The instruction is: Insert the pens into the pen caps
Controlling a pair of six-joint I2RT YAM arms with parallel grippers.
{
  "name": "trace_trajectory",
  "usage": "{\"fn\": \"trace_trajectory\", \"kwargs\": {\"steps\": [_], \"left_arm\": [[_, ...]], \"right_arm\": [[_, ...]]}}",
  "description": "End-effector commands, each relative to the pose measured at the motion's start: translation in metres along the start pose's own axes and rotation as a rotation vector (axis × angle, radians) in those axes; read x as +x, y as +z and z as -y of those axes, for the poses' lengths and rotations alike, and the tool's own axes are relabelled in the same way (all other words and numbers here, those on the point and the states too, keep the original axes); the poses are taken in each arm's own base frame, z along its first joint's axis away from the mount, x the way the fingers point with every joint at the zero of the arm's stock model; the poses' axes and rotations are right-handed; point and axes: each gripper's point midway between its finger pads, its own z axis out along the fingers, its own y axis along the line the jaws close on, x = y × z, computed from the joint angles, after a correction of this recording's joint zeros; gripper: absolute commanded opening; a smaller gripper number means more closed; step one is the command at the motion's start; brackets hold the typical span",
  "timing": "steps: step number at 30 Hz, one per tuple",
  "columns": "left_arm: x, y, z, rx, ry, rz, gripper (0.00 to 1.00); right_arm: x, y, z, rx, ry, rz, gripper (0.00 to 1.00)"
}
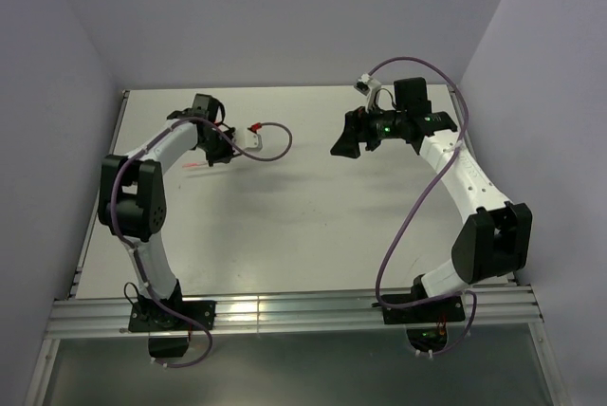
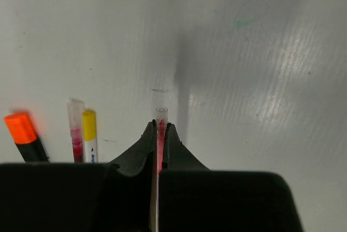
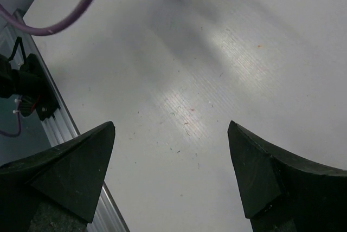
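At far left, an orange-ended marker (image 2: 24,137), a red pen (image 2: 76,131) and a yellow-ended pen (image 2: 89,134) lie side by side on the table (image 2: 260,53). Just right, the left gripper (image 2: 161,129) is clenched on a thin pen (image 2: 161,114). At right, the right gripper (image 3: 171,129) hangs released, holding nothing.

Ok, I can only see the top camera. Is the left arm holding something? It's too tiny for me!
Observer: Yes. Its wrist camera shows the left jaws shut on a thin red pen, with the pen's clear end poking out in front.
Operator: Are there more pens near it?
Observer: Three are beside it: a black marker with an orange end, a pink-ended pen and a yellow-ended pen.
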Motion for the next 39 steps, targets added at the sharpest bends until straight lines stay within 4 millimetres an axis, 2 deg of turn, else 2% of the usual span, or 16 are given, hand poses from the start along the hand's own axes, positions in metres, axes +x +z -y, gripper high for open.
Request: {"fn": "trace_trajectory", "kwargs": {"steps": [1,3,6,15,19,24,27,29,35,38,39], "left_arm": [[0.013,0.011,-0.006,0.012,0.161,-0.044,0.0],[0.024,0.022,-0.011,-0.002,0.197,-0.078,0.0],[0.028,0.034,-0.02,-0.025,0.215,-0.084,0.0],[0.038,0.057,-0.047,-0.077,0.244,-0.113,0.0],[0.051,0.068,-0.052,-0.066,0.231,-0.142,0.03],[0.058,0.075,-0.054,-0.072,0.253,-0.159,0.04],[0.06,0.075,-0.052,-0.06,0.258,-0.169,0.12],[0.059,0.073,-0.051,-0.061,0.263,-0.168,0.2],[0.056,0.06,-0.046,-0.068,0.273,-0.17,0.36],[0.043,0.041,-0.05,-0.101,0.275,-0.149,0.39],[0.032,0.026,-0.057,-0.137,0.271,-0.133,0.4]], "right_arm": [[-0.016,-0.004,-0.001,0.015,-0.038,0.028,0.93],[-0.014,-0.003,-0.001,0.012,-0.033,0.022,0.93],[-0.014,-0.003,-0.001,0.008,-0.034,0.019,0.93],[-0.01,-0.004,0.0,0.015,-0.034,0.008,0.93],[-0.009,-0.004,-0.001,0.012,-0.042,0.008,0.93],[-0.007,-0.004,-0.002,0.01,-0.043,0.005,0.93],[-0.007,-0.005,-0.002,0.008,-0.043,0.005,0.93],[-0.009,-0.004,-0.002,0.006,-0.046,0.006,0.93],[-0.013,-0.004,-0.003,-0.005,-0.047,0.012,0.93],[-0.016,-0.006,-0.005,-0.001,-0.053,0.019,0.93],[-0.016,-0.006,-0.004,0.004,-0.055,0.017,0.93]]}}
